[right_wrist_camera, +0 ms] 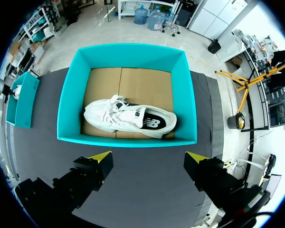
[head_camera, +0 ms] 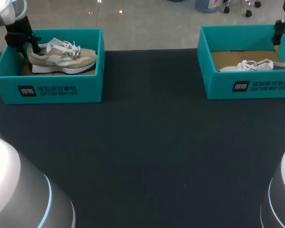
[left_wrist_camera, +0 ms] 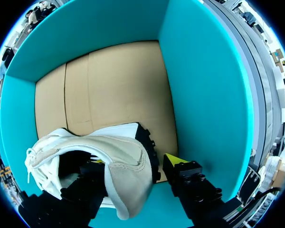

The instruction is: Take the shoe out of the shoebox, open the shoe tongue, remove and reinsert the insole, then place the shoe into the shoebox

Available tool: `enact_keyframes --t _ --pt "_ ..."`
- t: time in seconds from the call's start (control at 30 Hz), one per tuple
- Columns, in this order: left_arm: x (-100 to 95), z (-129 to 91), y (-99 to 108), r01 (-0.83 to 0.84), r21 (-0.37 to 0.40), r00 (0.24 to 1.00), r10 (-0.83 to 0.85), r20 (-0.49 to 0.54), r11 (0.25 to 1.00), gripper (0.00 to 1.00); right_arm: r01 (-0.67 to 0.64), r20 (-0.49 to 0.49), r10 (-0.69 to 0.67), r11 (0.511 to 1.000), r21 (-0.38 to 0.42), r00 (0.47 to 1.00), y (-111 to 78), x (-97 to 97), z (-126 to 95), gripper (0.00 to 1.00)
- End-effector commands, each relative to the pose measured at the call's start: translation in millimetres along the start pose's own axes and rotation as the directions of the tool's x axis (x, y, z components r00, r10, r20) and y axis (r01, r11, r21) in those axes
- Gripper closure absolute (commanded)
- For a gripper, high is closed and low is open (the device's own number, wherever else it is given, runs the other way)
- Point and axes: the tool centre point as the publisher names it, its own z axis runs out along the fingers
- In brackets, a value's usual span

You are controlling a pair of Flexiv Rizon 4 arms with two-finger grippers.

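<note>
The beige shoe [head_camera: 61,58] stands upright on its sole inside the left shoebox [head_camera: 52,90], a teal box with a cardboard floor [left_wrist_camera: 109,85], set at the far left of the dark bench [head_camera: 147,142]. Its heel points to the box's outer end, where the left arm comes down into the box. The left tool [left_wrist_camera: 135,161] straddles the heel. One finger is sunk inside the shoe's opening. The other finger [left_wrist_camera: 175,160] is outside, just beside the black heel of the sole, with a sliver of cardboard showing between them. The tool is therefore partly open and grips nothing.

At the far right of the bench sits the right shoebox [right_wrist_camera: 128,141], also teal. A white shoe [right_wrist_camera: 128,118] stands upright on that box's cardboard floor. The right tool [right_wrist_camera: 148,156] hangs above the bench on the near side of this box, apart from it. Its yellow tips are spread wide with nothing between them.
</note>
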Motion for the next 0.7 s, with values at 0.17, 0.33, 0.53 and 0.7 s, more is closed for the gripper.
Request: enact_keyframes --t 0.17,0.33,0.53,0.7 --pt "6.5 4 3 -0.017 0.013 1.0 0.017 -0.004 1.0 0.42 -0.001 0.0 0.001 1.0 -0.002 1.0 -1.1 0.0 0 0.0" --pt "5.4 9 3 -0.028 0.027 1.0 0.028 0.001 0.999 0.49 -0.001 0.0 0.001 1.0 -0.002 1.0 -1.1 0.0 0 0.0" --pt "3.6 13 5 -0.033 0.039 0.999 0.033 -0.005 0.999 0.64 -0.001 0.0 0.001 1.0 -0.002 1.0 -1.1 0.0 0 0.0" --pt "3.1 4 3 -0.065 0.03 0.998 0.066 -0.013 0.997 0.91 -0.001 0.0 0.001 1.0 -0.002 1.0 -1.1 0.0 0 0.0"
